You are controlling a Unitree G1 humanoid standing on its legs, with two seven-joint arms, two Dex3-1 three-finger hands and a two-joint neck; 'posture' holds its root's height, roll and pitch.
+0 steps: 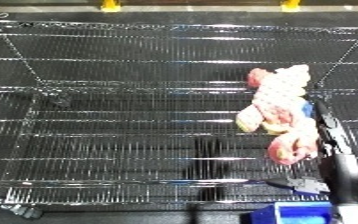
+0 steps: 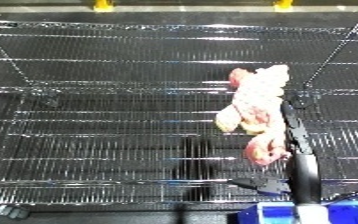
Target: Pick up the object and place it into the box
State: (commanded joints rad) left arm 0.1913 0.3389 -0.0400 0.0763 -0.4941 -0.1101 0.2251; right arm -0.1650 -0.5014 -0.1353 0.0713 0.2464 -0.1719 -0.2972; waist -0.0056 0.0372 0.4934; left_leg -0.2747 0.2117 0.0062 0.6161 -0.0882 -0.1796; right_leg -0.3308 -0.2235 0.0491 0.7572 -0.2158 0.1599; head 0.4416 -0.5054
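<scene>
While the pink-cream plush toy (image 1: 280, 112) lies on the wire shelf (image 1: 113, 125) at right, the right robot hand (image 2: 293, 137) is laid alongside w/ straight fingers, prob. for grasping; blue bin (image 2: 278, 212) sits near.

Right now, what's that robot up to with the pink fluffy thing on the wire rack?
The robot's right hand reaches in from the lower right, its black fingers stretched out straight along the right side of a pink and cream soft toy. The toy lies on a wire shelf; it is not clear whether it has been lifted. A blue bin shows at the bottom edge, below the hand. The left hand is out of sight.
</scene>
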